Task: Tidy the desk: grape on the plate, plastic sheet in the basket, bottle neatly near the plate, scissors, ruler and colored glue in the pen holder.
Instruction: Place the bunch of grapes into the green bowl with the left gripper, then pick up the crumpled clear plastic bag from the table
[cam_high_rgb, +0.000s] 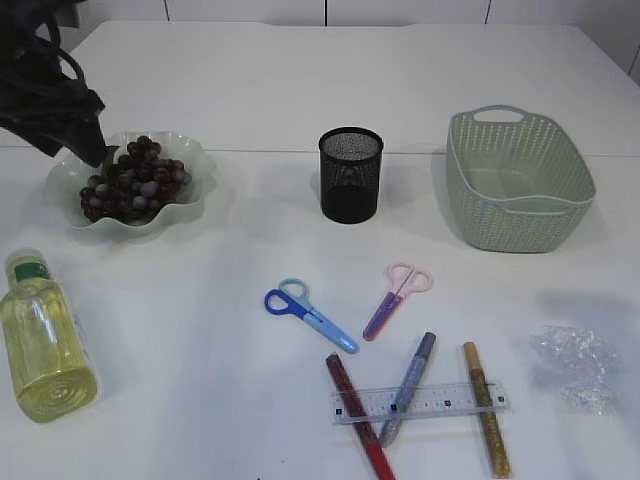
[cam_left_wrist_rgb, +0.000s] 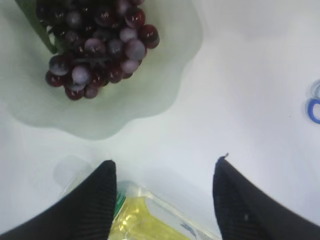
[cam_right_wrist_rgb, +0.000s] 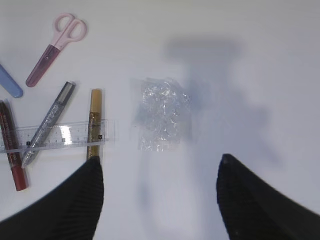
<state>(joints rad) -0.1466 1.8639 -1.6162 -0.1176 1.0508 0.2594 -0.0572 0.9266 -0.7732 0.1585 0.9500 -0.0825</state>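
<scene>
- Six kinds of thing make up the job; the grapes (cam_high_rgb: 132, 180) already lie on the wavy plate (cam_high_rgb: 195, 150) near the table's back left corner.
- Left gripper (cam_left_wrist_rgb: 165, 197): fingers spread, nothing between them, hanging over the bottle (cam_left_wrist_rgb: 150, 222) with the plate just beyond. In the outside view its arm shows only as a dark mass at the plate's back left rim.
- Right gripper (cam_right_wrist_rgb: 160, 200): fingers wide apart and empty, hovering above the plastic sheet (cam_right_wrist_rgb: 162, 115) near the front right edge of the table.
- The plastic sheet looks crumpled, feather-light and springy; a pinch through the bunched middle should hold better than one at a loose edge. The basket (cam_high_rgb: 520, 210) stands behind it, towards the back right.
- The bottle (cam_high_rgb: 42, 340) lies on its side by the left edge, full of yellow liquid, so probably heavy, smooth and prone to roll; grip across the body.
- The clear ruler (cam_high_rgb: 420, 402) lies flat across three glue pens (cam_high_rgb: 408, 388) near the front edge; thin, stiff and slippery, hard to get under.
- Two scissors, blue (cam_high_rgb: 308, 315) and pink (cam_high_rgb: 397, 298), lie in front of the mesh pen holder (cam_high_rgb: 351, 175); stiff, best taken by the blades.
</scene>
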